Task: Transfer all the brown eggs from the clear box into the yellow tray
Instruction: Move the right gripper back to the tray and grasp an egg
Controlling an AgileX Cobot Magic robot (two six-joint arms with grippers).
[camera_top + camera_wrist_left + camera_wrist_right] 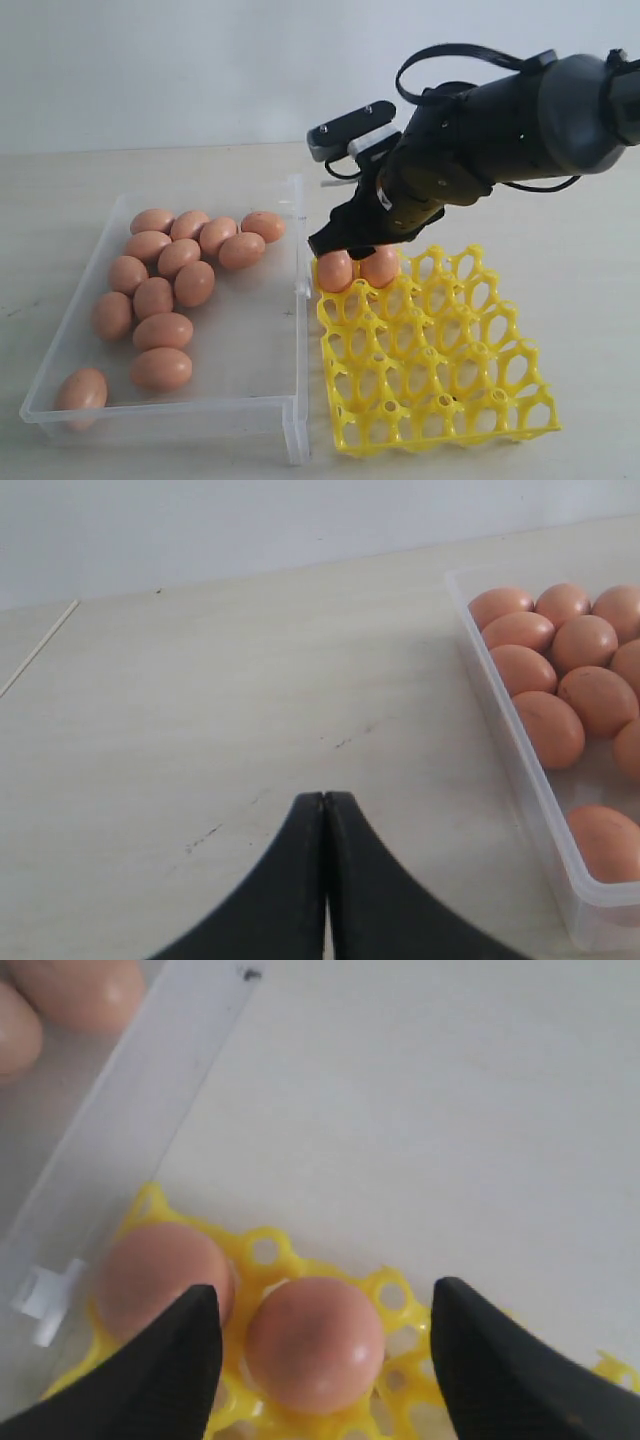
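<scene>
Straddling an egg [315,1345] at the yellow tray's [440,400] eleven-o'clock corner, the right gripper [325,1295], jaws released, should rise straight, sparing the nine-o'clock neighbour [334,270].

Sixteen brown eggs [178,257] show in all: fourteen lie in the clear box [250,340] and two sit in the yellow tray [450,370]. There is one clear box, one yellow tray, and one table [580,300] beneath them both.
</scene>
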